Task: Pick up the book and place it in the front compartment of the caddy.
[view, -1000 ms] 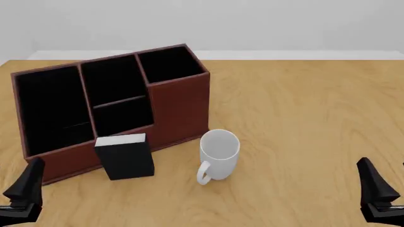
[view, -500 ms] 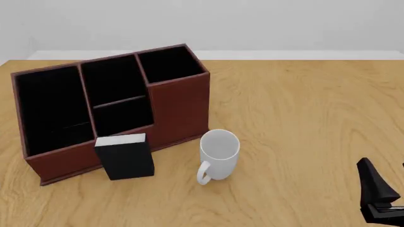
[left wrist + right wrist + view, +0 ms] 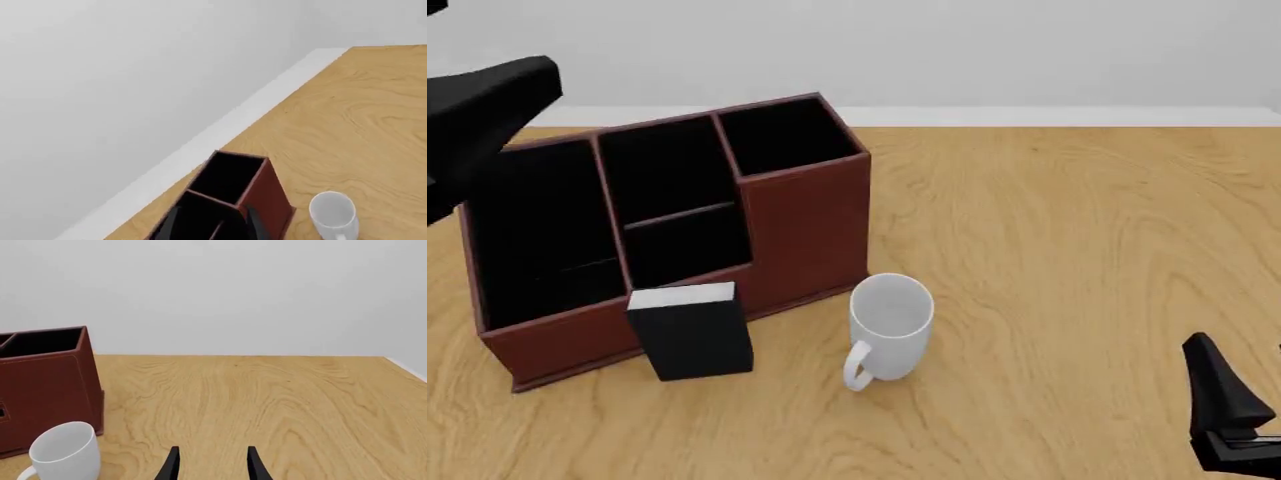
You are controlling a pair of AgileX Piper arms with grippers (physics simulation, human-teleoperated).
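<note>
Book (image 3: 691, 331) stands upright on the surface (image 3: 1054, 250), long axis vertical, white page edge up. It sits against the caddy's (image 3: 807, 225) front wall, just left of the white mug (image 3: 889, 325).

My left arm (image 3: 481, 110) is high over the caddy's left end in the front view. Its wrist camera looks down at the caddy's tall end bin and the mug, not at the book. So the book lies below and toward me from the left jaws, on the left arm's side. The left gripper (image 3: 212, 225) shows two finger tips with a gap between them, nothing held.

The right gripper (image 3: 212, 463) is low at the near right corner, well apart from the book, with the mug in between. Its jaws are parted and empty.

Versus half a second ago: the left arm was out of the front view, now up at top left. Book, mug, caddy and right arm unchanged.

I judge the left arm is nearer; it must drop and come back toward me.
</note>
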